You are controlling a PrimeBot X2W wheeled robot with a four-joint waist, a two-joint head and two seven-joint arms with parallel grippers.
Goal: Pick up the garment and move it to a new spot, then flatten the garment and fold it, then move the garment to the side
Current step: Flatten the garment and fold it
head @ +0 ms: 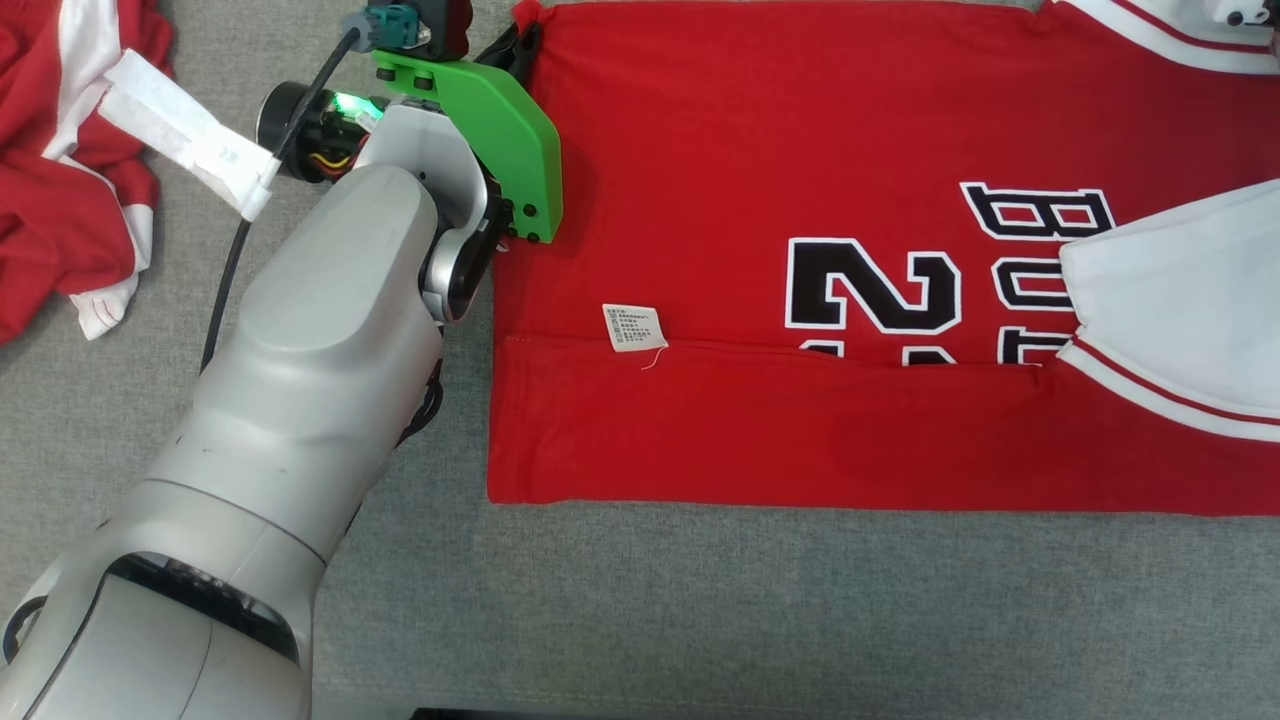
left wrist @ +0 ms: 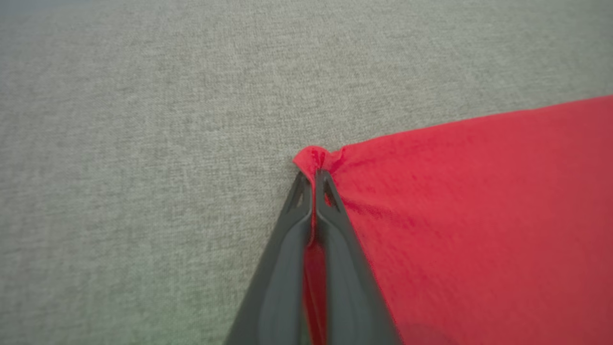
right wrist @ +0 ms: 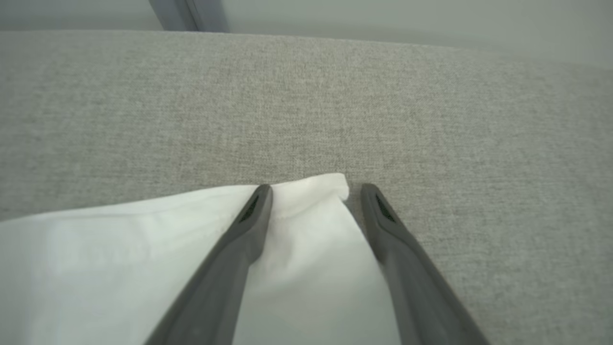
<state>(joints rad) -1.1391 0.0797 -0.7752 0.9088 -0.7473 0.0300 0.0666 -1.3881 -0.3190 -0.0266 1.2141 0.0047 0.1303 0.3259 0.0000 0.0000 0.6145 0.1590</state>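
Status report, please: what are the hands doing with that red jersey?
Left hand shut on red jersey corner. Right hand open over white sleeve tip. Jersey flat, near edge folded over. Second red garment lies apart, left.

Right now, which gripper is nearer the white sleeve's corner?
Right. The right gripper is open, with the corner of the white sleeve between its fingers. The left gripper is shut on a red corner of the jersey, at the hem end away from the sleeves.

Folding station: grey fabric surface, red jersey spread, pale wall.
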